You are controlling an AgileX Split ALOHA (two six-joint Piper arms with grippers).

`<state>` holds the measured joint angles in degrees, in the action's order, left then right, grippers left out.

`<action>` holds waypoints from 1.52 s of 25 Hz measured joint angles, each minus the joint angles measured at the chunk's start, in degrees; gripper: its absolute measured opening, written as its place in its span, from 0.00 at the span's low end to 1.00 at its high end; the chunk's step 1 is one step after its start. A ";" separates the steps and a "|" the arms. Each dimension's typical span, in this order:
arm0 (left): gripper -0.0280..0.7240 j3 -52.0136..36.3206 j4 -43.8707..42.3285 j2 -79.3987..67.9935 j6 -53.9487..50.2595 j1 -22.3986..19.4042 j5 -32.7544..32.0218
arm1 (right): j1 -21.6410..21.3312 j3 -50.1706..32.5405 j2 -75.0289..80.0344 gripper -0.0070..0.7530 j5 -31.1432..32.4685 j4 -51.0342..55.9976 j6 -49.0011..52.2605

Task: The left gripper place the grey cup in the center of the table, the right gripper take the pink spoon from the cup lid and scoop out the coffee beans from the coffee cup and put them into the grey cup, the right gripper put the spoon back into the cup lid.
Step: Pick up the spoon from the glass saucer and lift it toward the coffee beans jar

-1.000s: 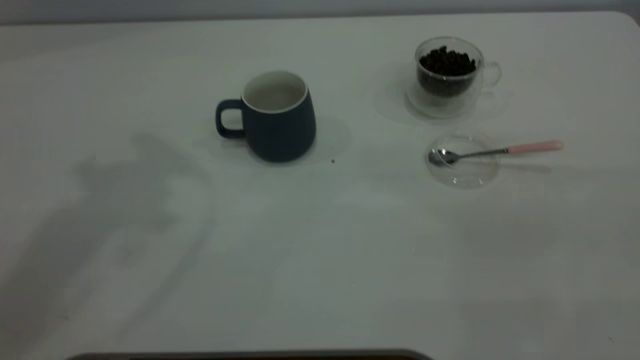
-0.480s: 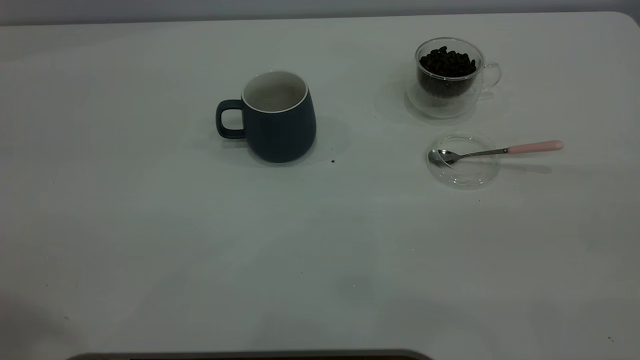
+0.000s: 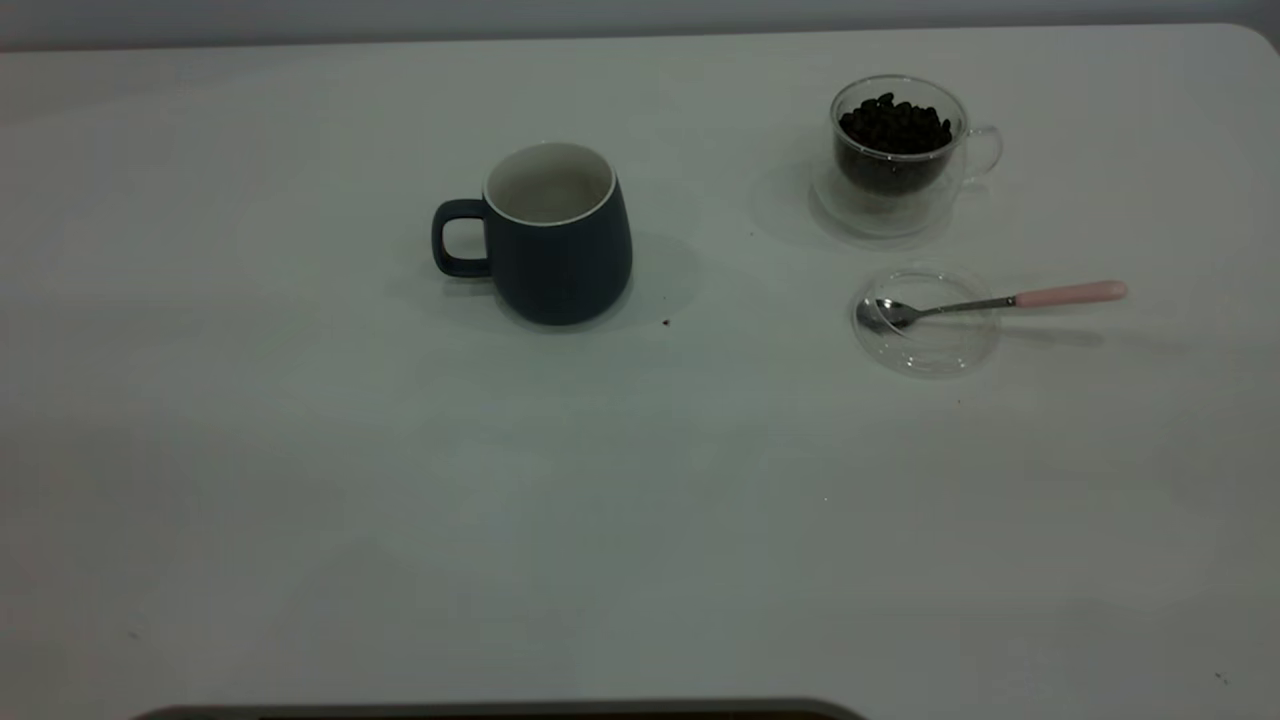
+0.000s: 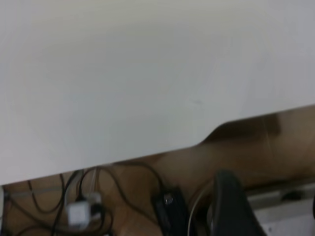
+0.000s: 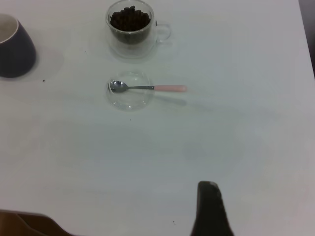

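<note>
White matte surface (image 3: 300,450), smooth, w/ a few dark specks; grey wall strip behind.

Dark grey ceramic cup w/ white inside and loop handle (image 3: 548,232) stands upright roughly mid-surface, apart from everything else. So step 1 looks done, or never needed. Scooping not yet begun, judging by the layout: slim metal spoon w/ pink handle (image 3: 1000,301) lies w/ its bowl inside the shallow clear glass cup lid (image 3: 926,322), handle sticking out over the rim toward the right side. Clear double-walled glass coffee cup w/ handle (image 3: 897,155) sits just behind the lid, full of dark coffee beans (image 3: 893,123).

Neither arm shows in the exterior view. Left wrist view shows only the surface edge and cables below; right wrist view looks at the spoon from well back. Fingers on both: can't tell if released or clenched.

Next, prob: right gripper reaches for the pink handle. It's thin, lying low, so needs a precise pinch w/o sliding the light glass lid.
</note>
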<state>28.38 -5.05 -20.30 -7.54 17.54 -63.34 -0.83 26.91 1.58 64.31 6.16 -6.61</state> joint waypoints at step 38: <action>0.64 -0.44 0.01 21.31 -0.21 -18.36 -1.99 | 0.00 0.00 0.00 0.74 0.00 0.00 0.00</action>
<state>27.94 -5.04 1.02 -7.74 -0.81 -65.34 -0.83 26.91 1.58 64.31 6.16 -6.61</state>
